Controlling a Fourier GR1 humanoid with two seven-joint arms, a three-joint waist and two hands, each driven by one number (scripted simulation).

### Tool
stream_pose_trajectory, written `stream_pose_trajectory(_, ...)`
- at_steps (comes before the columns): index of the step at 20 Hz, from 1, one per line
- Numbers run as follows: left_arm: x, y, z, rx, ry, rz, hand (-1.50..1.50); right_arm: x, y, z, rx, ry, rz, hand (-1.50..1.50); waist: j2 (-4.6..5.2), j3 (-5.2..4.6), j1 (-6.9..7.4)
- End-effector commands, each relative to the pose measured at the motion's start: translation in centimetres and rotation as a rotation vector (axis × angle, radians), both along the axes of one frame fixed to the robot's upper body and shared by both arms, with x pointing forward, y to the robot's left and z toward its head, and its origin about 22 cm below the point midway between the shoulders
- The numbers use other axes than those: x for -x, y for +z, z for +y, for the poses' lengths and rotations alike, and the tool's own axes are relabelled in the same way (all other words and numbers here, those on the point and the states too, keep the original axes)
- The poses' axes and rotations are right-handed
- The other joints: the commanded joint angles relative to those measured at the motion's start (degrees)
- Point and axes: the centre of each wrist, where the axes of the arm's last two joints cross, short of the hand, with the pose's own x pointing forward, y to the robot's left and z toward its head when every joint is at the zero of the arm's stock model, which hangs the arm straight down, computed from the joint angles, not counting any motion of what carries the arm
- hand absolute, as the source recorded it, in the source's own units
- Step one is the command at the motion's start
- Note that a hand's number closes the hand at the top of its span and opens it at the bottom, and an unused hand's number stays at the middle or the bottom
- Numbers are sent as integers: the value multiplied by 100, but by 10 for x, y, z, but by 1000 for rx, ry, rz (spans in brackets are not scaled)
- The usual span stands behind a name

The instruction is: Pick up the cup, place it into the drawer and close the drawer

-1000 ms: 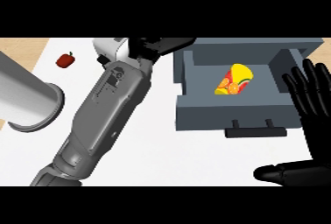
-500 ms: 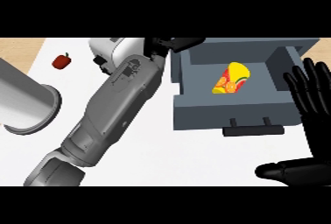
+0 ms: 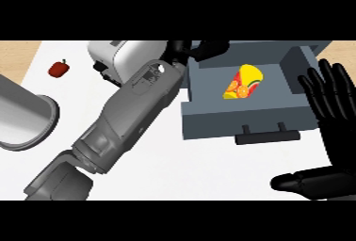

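The cup (image 3: 243, 82), yellow with orange and red markings, lies inside the open grey drawer (image 3: 230, 123). The left hand (image 3: 200, 48) sits at the drawer's far left corner; its fingers cannot be told. The right hand (image 3: 332, 141) rests at the right edge, fingers straight and open. A red pepper (image 3: 60, 68) lies far left.

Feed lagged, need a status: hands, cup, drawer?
Left hand over the drawer's back left corner, fingers unclear. Right hand open, resting at right edge. Cup lying in the open drawer. Nothing blocking the drawer front.
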Motion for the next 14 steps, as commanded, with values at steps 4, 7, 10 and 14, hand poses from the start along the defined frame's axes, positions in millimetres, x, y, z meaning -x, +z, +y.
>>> stream_pose_trajectory(4,-1,-8,-4,-89,16,15,150,-4,-2,11,-18,32,-3,-150,46,3,-127)
stream_pose_trajectory(7,0,-10,-8,-185,32,18,150,-8,-5,9,-9,44,-9,-150,80,10,-263)
stream_pose_trajectory(10,3,-6,-13,-228,52,8,-150,-9,5,13,-33,34,-24,-150,45,5,-190)
stream_pose_trajectory(14,4,-7,-14,-182,53,14,-150,0,7,7,-41,67,-17,-150,51,4,-270)
